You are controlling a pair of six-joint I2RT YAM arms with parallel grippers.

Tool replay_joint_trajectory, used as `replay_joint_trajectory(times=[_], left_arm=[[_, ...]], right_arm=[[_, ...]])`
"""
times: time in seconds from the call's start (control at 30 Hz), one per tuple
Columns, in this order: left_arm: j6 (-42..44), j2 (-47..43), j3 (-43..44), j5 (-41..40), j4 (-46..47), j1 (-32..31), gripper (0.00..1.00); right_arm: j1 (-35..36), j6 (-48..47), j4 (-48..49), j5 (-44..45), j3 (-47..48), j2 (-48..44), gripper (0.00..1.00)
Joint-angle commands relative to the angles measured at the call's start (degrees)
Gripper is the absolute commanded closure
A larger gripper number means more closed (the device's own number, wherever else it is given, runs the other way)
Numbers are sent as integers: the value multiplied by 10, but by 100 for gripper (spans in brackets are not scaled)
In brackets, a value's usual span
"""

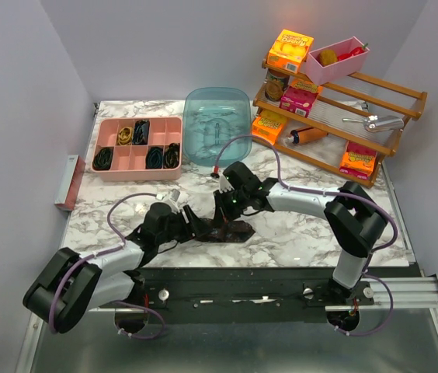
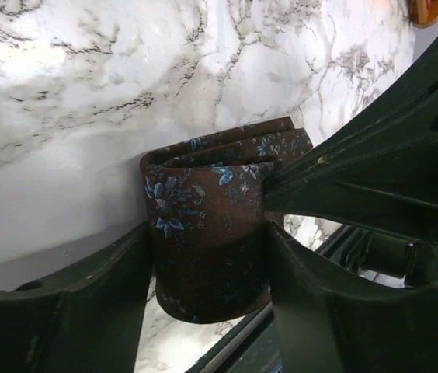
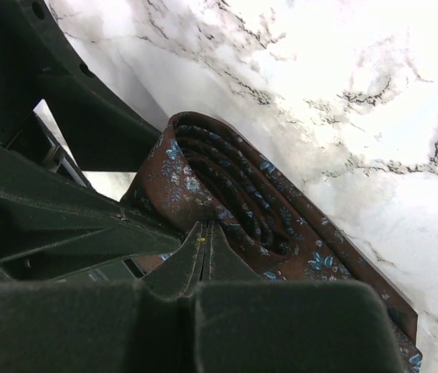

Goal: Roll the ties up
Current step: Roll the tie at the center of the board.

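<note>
On the marble table [image 1: 304, 233], up front, the rolled tie [image 2: 203, 225] sits squeezed in the left gripper [image 2: 207, 268], probably so it can't uncoil. The right gripper [image 3: 202, 231] is pinched tight on its rim.

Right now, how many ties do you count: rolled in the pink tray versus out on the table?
Rolled ties in the pink tray: 5
Brown tie, part rolled, outside the tray: 1
Total: 6
</note>
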Motion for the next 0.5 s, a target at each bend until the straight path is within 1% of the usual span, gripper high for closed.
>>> replay_joint_trajectory(times=[0.0, 0.1, 0.17, 0.33, 0.47], left_arm=[[-7, 16, -6, 16, 53, 2, 43], [2, 19, 3, 11, 42, 2, 48], [10, 14, 15, 6, 18, 2, 51], [41, -13, 43, -22, -57, 2, 51], [68, -32, 78, -46, -145, 2, 51]], right_arm=[[4, 3, -1, 17, -12, 15, 100], [4, 4, -2, 21, -10, 8, 100], [4, 2, -3, 23, -9, 2, 100], [4, 1, -8, 32, -9, -16, 100], [4, -2, -15, 43, -13, -29, 99]])
